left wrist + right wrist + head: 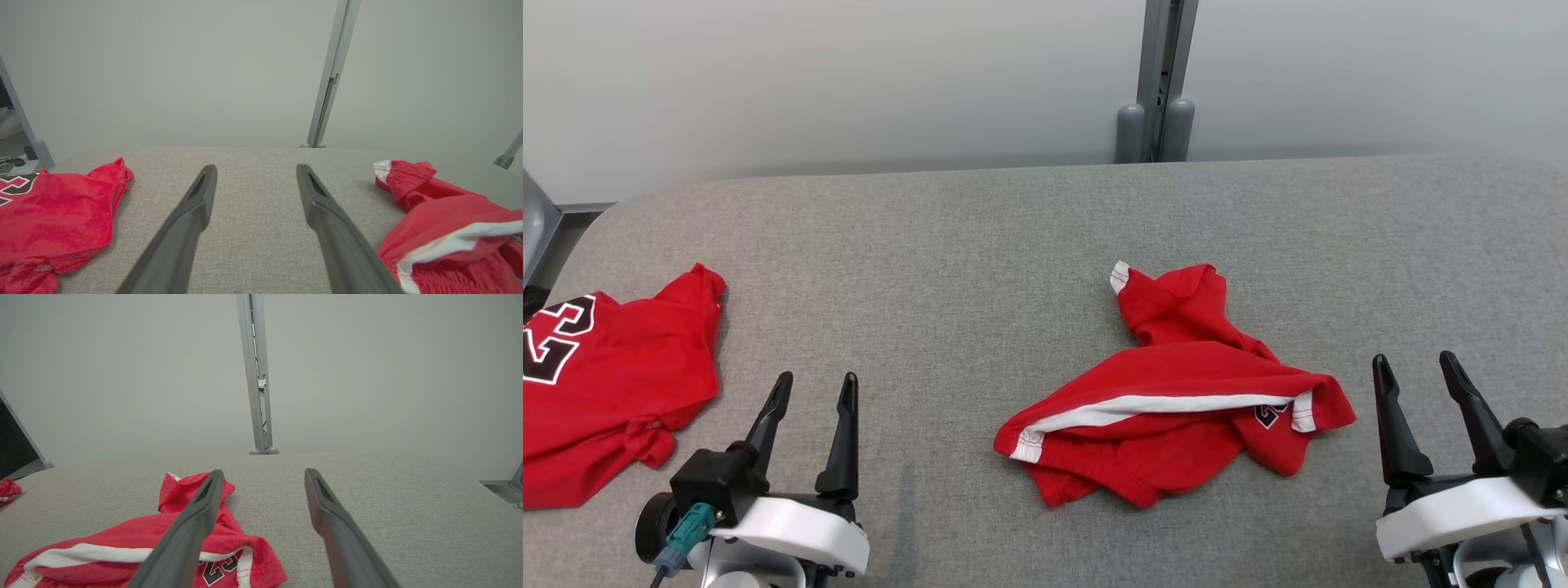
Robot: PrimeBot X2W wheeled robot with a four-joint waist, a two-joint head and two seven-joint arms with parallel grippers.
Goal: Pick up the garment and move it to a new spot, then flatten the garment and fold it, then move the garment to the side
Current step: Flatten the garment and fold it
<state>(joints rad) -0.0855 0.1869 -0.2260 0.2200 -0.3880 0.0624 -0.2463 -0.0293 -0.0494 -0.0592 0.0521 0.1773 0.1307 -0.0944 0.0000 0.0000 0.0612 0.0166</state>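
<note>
The crumpled red garment [1176,408] is lying near the middle of the grey bench [972,245]. Another red shirt [605,384] is lying at its left edge. The left gripper [817,380] and right gripper [1413,359] are standing over the near edge, jaws apart, holding nothing.

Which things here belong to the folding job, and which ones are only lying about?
For the job: crumpled red garment, left gripper, right gripper, both open.
Probably lying about: red jersey at the left edge, metal post.
</note>
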